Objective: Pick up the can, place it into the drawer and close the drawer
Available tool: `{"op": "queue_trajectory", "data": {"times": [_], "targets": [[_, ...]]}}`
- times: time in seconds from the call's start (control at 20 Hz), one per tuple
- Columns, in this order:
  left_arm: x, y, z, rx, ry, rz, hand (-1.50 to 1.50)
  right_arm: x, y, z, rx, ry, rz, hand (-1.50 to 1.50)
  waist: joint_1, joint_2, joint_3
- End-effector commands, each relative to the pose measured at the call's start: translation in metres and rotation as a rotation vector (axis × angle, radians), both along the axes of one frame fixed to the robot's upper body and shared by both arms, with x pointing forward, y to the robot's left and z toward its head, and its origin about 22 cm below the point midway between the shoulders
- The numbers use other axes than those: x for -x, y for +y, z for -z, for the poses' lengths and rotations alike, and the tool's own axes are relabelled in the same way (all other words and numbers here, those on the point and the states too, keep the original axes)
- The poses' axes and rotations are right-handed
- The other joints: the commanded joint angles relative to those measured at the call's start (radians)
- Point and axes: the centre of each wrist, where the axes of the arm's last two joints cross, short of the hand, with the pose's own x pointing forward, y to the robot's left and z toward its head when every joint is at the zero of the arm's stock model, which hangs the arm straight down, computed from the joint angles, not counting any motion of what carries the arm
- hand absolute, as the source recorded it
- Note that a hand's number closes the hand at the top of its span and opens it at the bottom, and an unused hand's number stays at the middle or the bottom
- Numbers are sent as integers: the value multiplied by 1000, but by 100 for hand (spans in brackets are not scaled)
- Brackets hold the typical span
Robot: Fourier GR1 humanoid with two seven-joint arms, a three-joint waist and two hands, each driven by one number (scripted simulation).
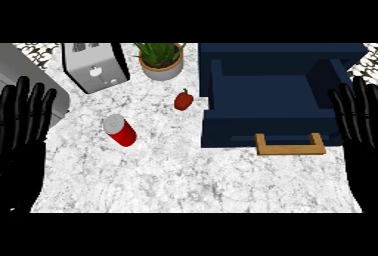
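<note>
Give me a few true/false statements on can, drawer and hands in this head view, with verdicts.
1. The red can stands on the marble counter, outside the drawer. True.
2. The navy drawer with the wooden handle is shut. False: it is pulled open and its inside shows.
3. The right hand is curled round the can. False: it is open at the view's right edge, fingers up, apart from the can.
4. The red pepper lies between the can and the drawer. True.
5. The left hand is open at the view's left edge. True.
6. The potted plant sits inside the drawer. False: it stands on the counter beside the toaster.
</note>
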Motion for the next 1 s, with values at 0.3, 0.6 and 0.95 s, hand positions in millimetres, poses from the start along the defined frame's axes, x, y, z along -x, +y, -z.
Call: {"op": "queue_trajectory", "data": {"times": [0.3,0.6,0.95], "targets": [[-38,-22,30,-10,316,-51,-150,-2,-11,28,-23,230,142,-150,-3,26,9],[-38,-35,16,-17,396,-70,-150,12,-23,17,-10,291,166,-150,8,12,7],[-37,-59,14,-11,412,-72,-150,23,-32,29,-13,311,171,-150,8,13,7]]}}
